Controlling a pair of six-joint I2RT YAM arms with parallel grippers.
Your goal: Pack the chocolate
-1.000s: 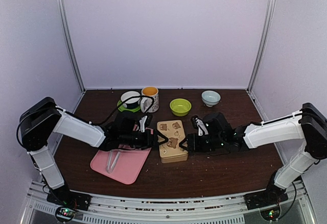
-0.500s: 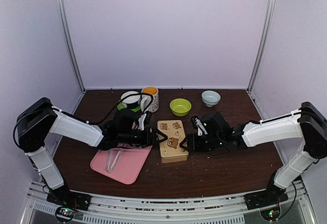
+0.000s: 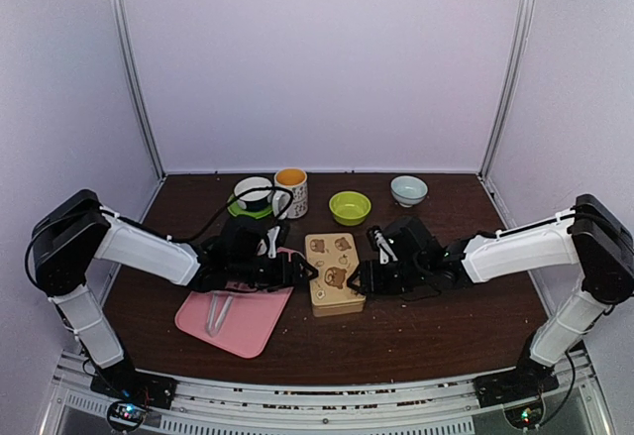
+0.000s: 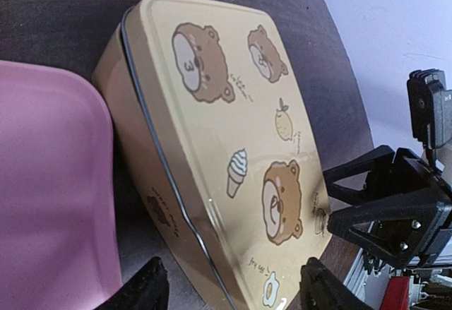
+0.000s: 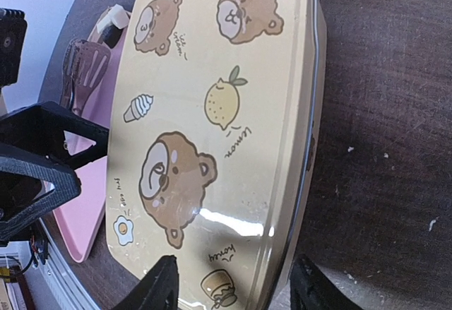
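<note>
The closed bear-printed tin (image 3: 333,273) lies long from 12 to 6. The left gripper (image 3: 305,271) sits at its 9 and the right gripper (image 3: 359,278) at its 3, equally near. Both have their fingers apart. No chocolate shows.

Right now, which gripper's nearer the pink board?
Left. The left gripper is just off the pink board's far right corner, at the tin's left side. The right gripper is across the tin, at its right side.
</note>
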